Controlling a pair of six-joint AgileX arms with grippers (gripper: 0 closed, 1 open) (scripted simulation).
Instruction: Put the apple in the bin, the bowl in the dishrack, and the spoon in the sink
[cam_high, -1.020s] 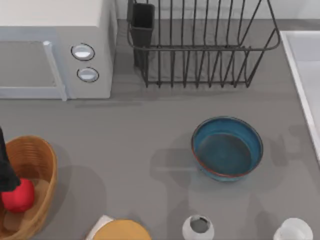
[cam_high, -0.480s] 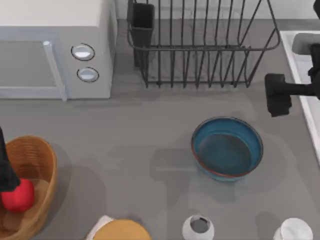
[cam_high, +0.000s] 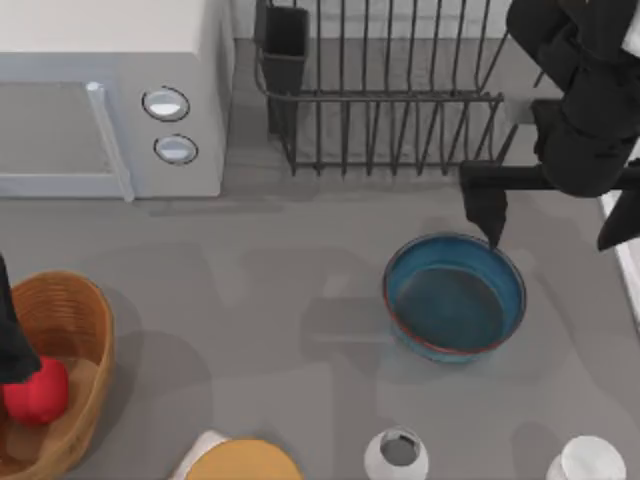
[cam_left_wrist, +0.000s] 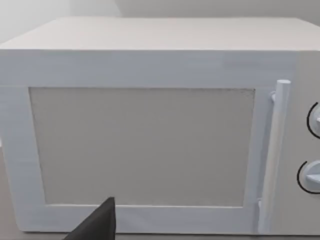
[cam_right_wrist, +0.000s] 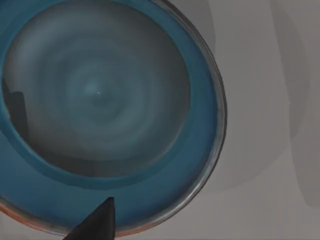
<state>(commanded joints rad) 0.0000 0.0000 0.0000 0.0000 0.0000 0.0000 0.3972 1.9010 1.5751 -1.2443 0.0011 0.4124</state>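
— Blue glaze first: where is the bowl (cam_high: 455, 296) now?

— It stands on the grey table (cam_high: 280, 290), right of centre in the top view, below the black dishrack (cam_high: 400, 90) and apart from it. So this step is not yet done, I judge.

— Which arm is at it?

— The right gripper (cam_high: 520, 205) hangs at the upper right of the top view, one dark fingertip at the bowl's upper rim. In the right wrist view the bowl (cam_right_wrist: 107, 110) lies directly under the camera. If the fingers are apart or together, I cannot tell.

— And the apple?

— The red apple (cam_high: 36, 392) lies inside the wicker bin (cam_high: 70, 310) at the lower left, with the left gripper (cam_high: 15, 345) just above it. Its jaws I also cannot read. This part looks finished.

— The spoon?

— I cannot find a spoon. The sink (cam_high: 628, 265) is a pale strip at the right edge, so that step seems left to do.
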